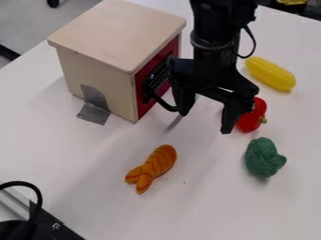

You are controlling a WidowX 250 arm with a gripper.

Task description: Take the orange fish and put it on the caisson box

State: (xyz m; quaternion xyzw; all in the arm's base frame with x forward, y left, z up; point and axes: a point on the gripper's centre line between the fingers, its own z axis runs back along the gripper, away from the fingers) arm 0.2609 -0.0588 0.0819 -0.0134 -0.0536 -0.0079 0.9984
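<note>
One black cable point(39, 192) loops above a dark metal plate point(53, 225) at the near left corner of the white desk point(188, 215). Beyond them, an orange toy fish point(156, 164), marked with dark lines, lies flat on the desktop, its forked tail toward the camera and its rounded head angled away to the right. A green toy broccoli point(261, 157) sits to the right of the fish, well apart from it. Farther back, the black pincer point(204, 123) of the robot arm hangs down over the desk, its two fingers spread apart with nothing between them. Just beside it, a red toy bell pepper point(252, 116) rests partly behind the hardware, its green stem facing right. To the left stands the caisson box point(119, 30), upright and pale wooden, with a bare, flat top and a red front; a silvery strip point(94, 114) runs from its side wall onto the desktop. Behind the pepper, a yellow toy corn cob point(271, 73) lies aslant. In the background at upper left, a black caster point(53, 3) stands on a gray floor point(25, 23).
</note>
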